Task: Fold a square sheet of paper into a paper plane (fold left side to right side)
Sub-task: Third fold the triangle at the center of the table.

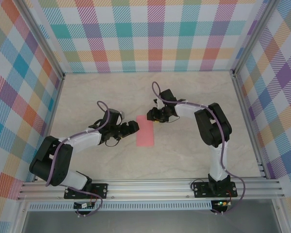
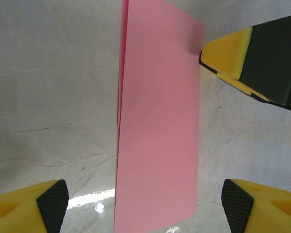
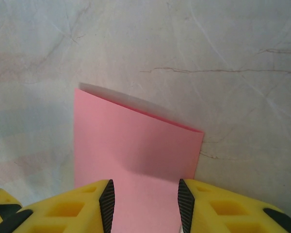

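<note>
The square sheet of paper (image 1: 145, 131) is lying folded in half as a narrow pink strip at the middle of the table (image 1: 194, 160) in the top view, between the two grippers. The left gripper (image 1: 131, 128) is hovering just left of it, jaws standing wide with nothing between them. In its wrist view the paper is running up the centre of the frame with its lower end cut off by the bottom edge, and only the tips of its fingers (image 2: 49, 204) are showing in the lower corners. The right gripper (image 1: 158, 116) is sitting at the strip's upper right corner. In the left wrist view one of its yellow fingers (image 2: 228, 53) is intruding at upper right, seeming to touch that corner. In its own wrist view it is standing partly open over the sheet, clamping nothing. Its pads (image 3: 107, 201) are covering the near edge, so whether they are pressing on the paper is hard to tell
</note>
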Controlling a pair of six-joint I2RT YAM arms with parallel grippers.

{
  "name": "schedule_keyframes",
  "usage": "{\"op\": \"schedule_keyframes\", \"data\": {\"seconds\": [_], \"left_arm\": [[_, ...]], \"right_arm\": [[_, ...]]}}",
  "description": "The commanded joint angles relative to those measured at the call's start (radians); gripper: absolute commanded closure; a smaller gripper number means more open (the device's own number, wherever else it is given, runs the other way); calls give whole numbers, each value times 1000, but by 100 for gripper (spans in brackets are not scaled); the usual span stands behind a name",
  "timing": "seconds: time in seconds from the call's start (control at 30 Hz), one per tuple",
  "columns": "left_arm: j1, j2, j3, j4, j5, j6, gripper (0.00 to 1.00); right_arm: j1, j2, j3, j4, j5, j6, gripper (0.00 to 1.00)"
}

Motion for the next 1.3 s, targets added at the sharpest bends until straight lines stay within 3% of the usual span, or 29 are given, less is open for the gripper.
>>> {"op": "schedule_keyframes", "data": {"seconds": [0.0,0.37,0.8,1.27], "left_arm": [[5,26,28,37,30,-16,16],[-28,120,67,64,50,-32,25],[-66,216,108,104,75,-57,46],[-69,184,101,41,36,-34,72]], "right_arm": [[6,38,39,-75,19,-62,59],[7,68,62,-146,54,-114,61],[8,69,60,-133,40,-114,62],[7,45,54,-117,52,-142,57]]}}
